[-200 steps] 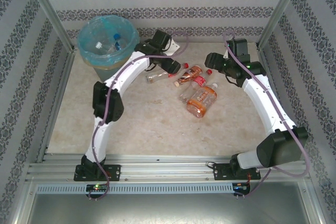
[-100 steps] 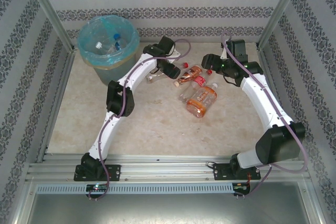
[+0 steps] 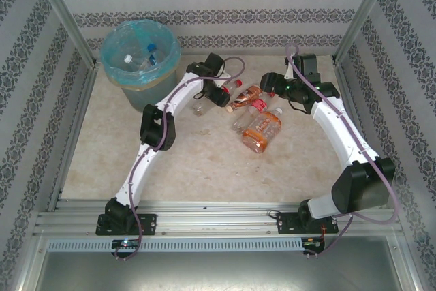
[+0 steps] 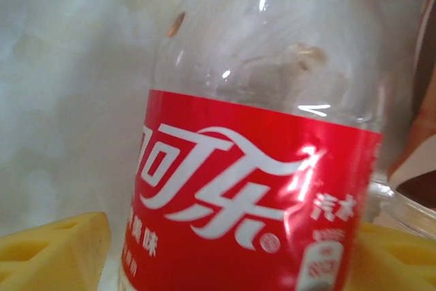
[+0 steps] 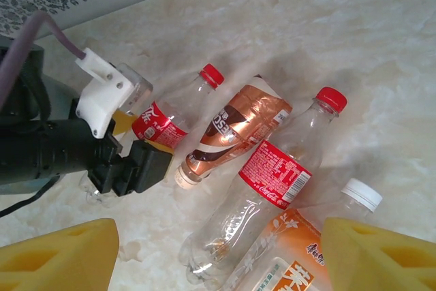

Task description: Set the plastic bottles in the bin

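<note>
The bin (image 3: 145,90), lined with a light blue bag, stands at the far left and has bottles (image 3: 150,52) inside. Several plastic bottles lie mid-table. My left gripper (image 4: 225,264) is open, its yellow pads (image 4: 58,250) close on either side of a clear red-labelled, red-capped bottle (image 4: 252,189), with a thin gap at the left pad. That gripper (image 3: 221,93) and bottle (image 5: 160,125) lie left of a copper-labelled bottle (image 5: 235,131). My right gripper (image 5: 218,264) hovers open over a clear red-capped bottle (image 5: 272,172) and an orange-labelled, white-capped one (image 5: 293,267).
Patterned walls and metal posts (image 3: 359,15) enclose the table. The bin sits in the far-left corner against the wall. Bare beige tabletop (image 3: 204,161) stretches between the bottles and the arm bases.
My left gripper has moved lower over the red-labelled bottle, and its jaws have narrowed a little. My right gripper has edged left toward the bottles.
</note>
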Controlling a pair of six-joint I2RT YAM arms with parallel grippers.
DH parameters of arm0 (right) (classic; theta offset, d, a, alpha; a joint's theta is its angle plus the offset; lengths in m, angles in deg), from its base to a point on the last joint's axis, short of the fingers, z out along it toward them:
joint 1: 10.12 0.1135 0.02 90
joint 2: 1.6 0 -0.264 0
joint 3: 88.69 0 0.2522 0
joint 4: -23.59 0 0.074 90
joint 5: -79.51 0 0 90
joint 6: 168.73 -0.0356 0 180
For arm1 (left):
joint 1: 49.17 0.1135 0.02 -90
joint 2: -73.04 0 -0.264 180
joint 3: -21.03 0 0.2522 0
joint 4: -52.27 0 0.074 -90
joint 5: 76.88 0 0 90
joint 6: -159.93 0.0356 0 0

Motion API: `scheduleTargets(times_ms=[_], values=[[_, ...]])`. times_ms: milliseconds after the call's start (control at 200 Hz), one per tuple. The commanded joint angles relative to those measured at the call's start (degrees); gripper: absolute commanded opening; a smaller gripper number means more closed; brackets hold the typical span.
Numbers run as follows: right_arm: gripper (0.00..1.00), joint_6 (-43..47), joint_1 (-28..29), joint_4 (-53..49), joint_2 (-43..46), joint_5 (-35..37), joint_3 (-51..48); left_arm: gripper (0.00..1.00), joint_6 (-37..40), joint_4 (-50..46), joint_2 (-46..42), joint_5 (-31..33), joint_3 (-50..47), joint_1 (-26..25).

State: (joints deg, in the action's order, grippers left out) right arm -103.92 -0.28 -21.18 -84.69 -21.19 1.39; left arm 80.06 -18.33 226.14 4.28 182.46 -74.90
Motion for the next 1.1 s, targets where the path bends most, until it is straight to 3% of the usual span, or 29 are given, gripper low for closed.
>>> scheduleTargets(times_ms=[0,285,629,1099], values=[[0.79,-0.18,-0.53,1.02,0.93,-1.16,-0.46,0.80,1.09,-2.62,0.47,1.48,0.29,0.62],[0.79,-0.81,-0.45,0.62,1.53,-1.89,0.34,0.67,2.57,-4.09,-0.56,2.63,0.15,0.66],[0.78,-1.62,1.07,0.42,4.34,-3.24,0.48,0.62,-0.21,-2.72,-11.47,1.83,-0.20,0.65],[0.77,-2.13,6.27,1.55,5.31,-4.07,3.62,0.61,-5.86,1.20,-27.40,-8.96,-3.26,0.38]])
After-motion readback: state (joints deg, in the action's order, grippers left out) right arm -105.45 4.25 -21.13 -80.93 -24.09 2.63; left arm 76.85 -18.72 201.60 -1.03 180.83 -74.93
